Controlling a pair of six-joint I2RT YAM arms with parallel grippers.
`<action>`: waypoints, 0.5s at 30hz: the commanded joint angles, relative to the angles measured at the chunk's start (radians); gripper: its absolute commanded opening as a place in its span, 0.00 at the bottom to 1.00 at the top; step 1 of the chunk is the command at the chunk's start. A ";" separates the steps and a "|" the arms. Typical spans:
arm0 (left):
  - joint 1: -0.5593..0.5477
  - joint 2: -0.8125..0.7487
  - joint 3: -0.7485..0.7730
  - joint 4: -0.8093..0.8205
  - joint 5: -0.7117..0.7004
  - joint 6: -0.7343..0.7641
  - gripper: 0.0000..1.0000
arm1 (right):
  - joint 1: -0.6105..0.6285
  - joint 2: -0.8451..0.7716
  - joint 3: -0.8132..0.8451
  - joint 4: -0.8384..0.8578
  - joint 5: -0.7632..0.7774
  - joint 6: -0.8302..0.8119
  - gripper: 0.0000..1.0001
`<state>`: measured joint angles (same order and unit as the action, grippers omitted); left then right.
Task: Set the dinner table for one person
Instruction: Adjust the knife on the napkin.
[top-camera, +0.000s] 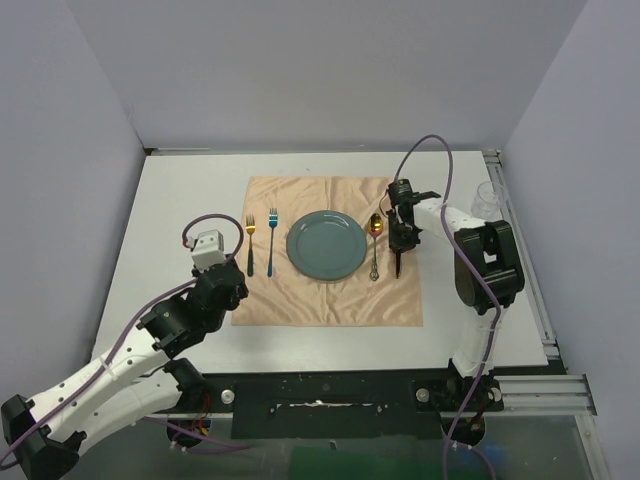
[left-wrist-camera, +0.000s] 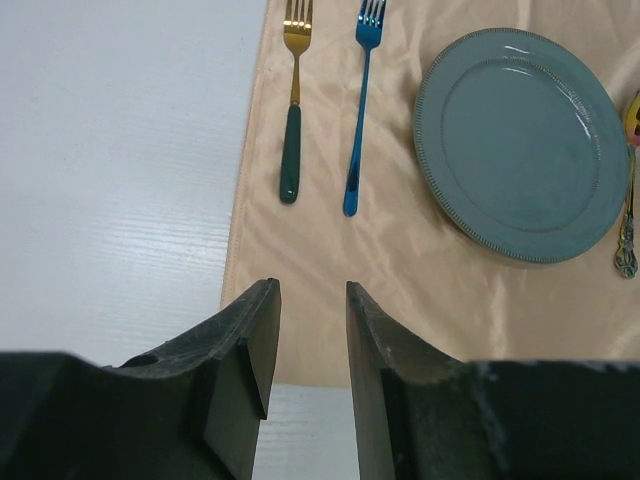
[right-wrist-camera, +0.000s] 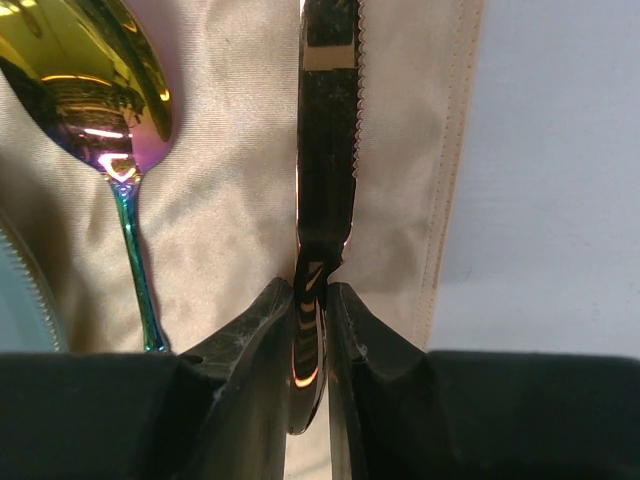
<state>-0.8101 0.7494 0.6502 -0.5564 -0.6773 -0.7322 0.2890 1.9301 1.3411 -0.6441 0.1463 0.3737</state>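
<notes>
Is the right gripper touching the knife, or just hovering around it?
Touching. The right wrist view shows the right gripper with both fingers pressed against the knife at its handle, no gap on either side.

cloth (left-wrist-camera: 330, 260) looks satiny; spoon (right-wrist-camera: 90, 80) is glossy metal.

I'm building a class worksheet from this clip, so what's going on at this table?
The right gripper is shut on a dark serrated knife, holding it over the right edge of the peach cloth, just right of the iridescent spoon. The left gripper hangs open and empty by the cloth's near left corner. A teal plate lies mid-cloth, with a gold fork and a blue fork to its left.
</notes>
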 joint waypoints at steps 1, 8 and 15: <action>0.000 -0.017 0.017 0.018 -0.024 -0.008 0.31 | 0.004 0.021 0.041 0.018 -0.006 -0.004 0.00; 0.000 -0.004 0.016 0.023 -0.021 -0.007 0.31 | 0.004 0.028 0.040 0.013 -0.007 -0.012 0.00; 0.000 0.001 0.011 0.031 -0.018 -0.008 0.31 | 0.004 0.024 0.038 0.001 0.015 -0.009 0.24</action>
<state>-0.8101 0.7521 0.6502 -0.5564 -0.6800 -0.7322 0.2890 1.9583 1.3506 -0.6445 0.1444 0.3729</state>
